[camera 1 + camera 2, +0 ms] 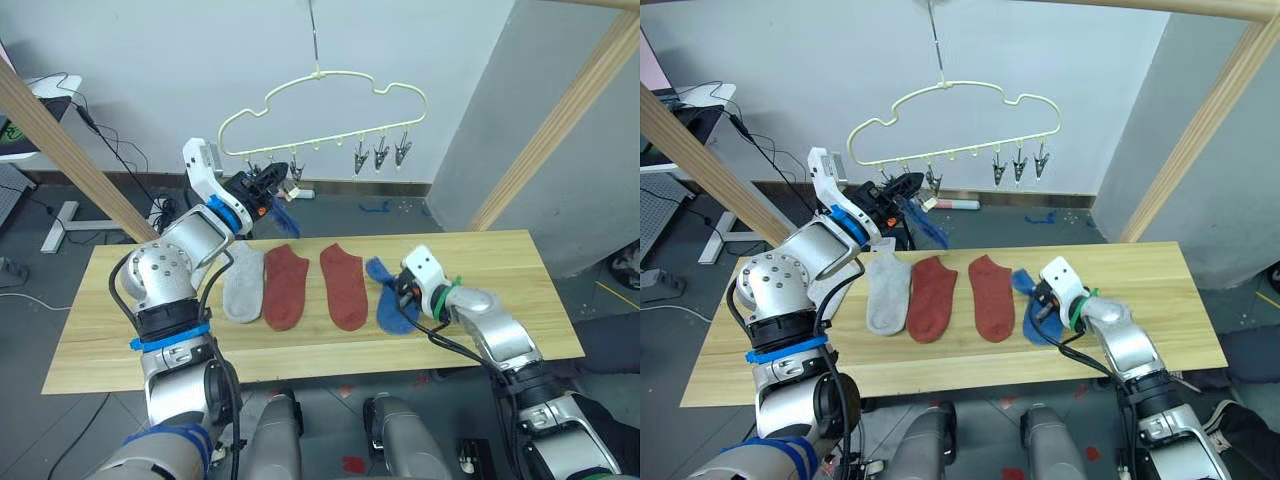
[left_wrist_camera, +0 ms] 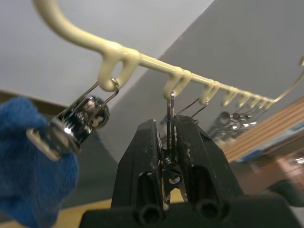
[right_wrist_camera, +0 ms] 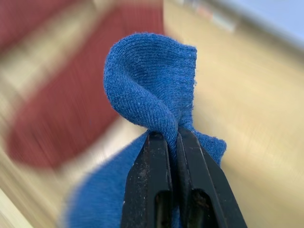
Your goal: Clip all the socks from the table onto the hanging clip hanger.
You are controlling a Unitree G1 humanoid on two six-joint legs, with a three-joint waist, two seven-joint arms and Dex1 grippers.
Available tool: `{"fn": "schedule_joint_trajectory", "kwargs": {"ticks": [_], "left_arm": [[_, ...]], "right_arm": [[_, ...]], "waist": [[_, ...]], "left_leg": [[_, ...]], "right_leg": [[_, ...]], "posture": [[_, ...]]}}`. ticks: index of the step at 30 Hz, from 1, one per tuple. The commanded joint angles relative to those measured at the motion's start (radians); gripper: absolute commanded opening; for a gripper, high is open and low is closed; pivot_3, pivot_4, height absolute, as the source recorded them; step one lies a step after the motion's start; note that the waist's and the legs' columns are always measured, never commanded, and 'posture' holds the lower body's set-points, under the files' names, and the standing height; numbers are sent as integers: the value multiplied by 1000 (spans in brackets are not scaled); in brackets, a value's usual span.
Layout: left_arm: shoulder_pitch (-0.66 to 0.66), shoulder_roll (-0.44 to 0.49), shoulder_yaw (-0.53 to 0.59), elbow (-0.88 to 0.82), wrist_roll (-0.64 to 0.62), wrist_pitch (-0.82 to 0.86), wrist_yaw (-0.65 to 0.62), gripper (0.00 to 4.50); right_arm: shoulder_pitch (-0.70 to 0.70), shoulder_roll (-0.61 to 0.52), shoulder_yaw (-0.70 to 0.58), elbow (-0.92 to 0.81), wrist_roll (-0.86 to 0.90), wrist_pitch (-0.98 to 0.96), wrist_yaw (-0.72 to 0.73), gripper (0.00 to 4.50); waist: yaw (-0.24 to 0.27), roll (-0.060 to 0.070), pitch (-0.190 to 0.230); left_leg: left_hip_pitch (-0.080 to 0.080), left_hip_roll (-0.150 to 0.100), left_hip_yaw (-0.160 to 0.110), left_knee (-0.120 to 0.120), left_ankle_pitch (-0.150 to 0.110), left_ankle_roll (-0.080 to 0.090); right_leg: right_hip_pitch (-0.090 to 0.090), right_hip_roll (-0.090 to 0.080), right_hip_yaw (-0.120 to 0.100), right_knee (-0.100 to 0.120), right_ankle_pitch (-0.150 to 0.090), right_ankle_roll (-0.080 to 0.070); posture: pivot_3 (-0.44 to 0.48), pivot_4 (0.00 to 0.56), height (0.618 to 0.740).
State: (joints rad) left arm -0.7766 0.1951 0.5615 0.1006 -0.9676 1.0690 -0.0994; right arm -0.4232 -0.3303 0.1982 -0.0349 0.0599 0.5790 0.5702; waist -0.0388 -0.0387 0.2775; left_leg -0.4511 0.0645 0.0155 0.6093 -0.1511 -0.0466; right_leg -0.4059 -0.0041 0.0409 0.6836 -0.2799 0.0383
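A blue sock [image 3: 152,85] on the table [image 1: 500,250] is pinched by the right gripper [image 3: 174,137]; a metal clip [image 2: 170,142] on the clip hanger [image 1: 320,100] is squeezed by the left gripper [image 2: 171,142].

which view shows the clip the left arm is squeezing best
The left wrist view: the metal clip sits pinched between the left gripper's black jaws, hanging from the clip hanger. In both eye views the same clip is tiny and mostly hidden behind the gripper, under the hanger's left end.

No readable text, label, brand, number or sign appeared on anything in any of the views.
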Motion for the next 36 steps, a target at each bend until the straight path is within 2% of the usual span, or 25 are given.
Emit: {"fn": "schedule_joint_trajectory", "kwargs": {"ticks": [1,5,14,36], "left_arm": [[-21,-14,66,11,-123,56,91,204],[-32,-21,65,11,-179,56,144,204],[-17,-22,33,-17,-246,42,173,204],[21,17,-24,-31,-319,-5,188,204]], "right_arm": [[-35,42,8,-172,14,75,-39,46],[-101,110,50,-227,-7,115,-86,46],[-186,185,70,-217,-15,132,-150,46],[-277,236,68,-163,-8,128,-152,46]], "waist": [[3,0,0],[8,0,0],[12,0,0],[13,0,0]], "left_leg": [[0,0,-1,0,0,0],[0,-1,-1,0,1,-1],[-1,-1,-1,0,1,-1],[-1,-1,-1,-1,1,-1]], "right_leg": [[0,0,-1,0,0,0],[0,-1,-1,0,1,-1],[0,-1,-1,-1,1,-1],[0,-1,-2,-2,1,-1]], "posture": [[18,251,740],[15,250,740],[20,253,740],[33,257,740]]}}
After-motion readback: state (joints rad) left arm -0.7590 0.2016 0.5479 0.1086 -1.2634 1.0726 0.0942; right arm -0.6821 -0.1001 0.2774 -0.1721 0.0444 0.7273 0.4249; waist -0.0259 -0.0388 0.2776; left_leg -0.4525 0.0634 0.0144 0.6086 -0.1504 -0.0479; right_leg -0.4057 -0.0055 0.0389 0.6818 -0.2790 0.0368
